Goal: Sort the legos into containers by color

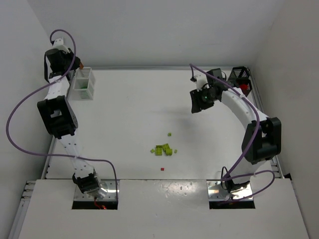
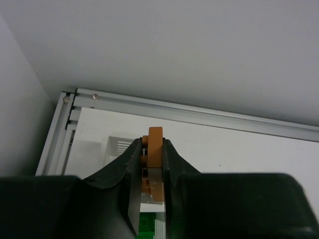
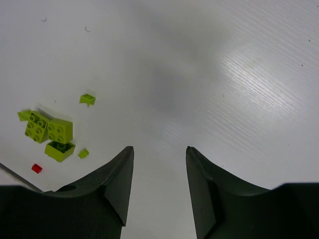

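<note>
Upper left, the left gripper (image 2: 153, 149) is clamped on a tiny orange brick (image 2: 156, 137) by the white bin (image 1: 82, 92), the right gripper (image 3: 159, 152) hangs open and empty, and the lime bricks (image 1: 163, 149) low center look light, hard and slick, so pinch the flat sides.

I see a white slatted bin (image 1: 83, 84) at the far left corner of the table (image 1: 129, 109) and a black slatted bin (image 1: 242, 79) at the far right, with something red showing inside it. A cluster of lime bricks (image 1: 163, 149) lies mid-table, one lime brick (image 1: 169, 134) just beyond it and a tiny red brick (image 1: 161, 170) nearer me. An orange brick (image 2: 155, 147) stands pinched on edge in my left gripper (image 2: 152, 149) by the white bin.
</note>
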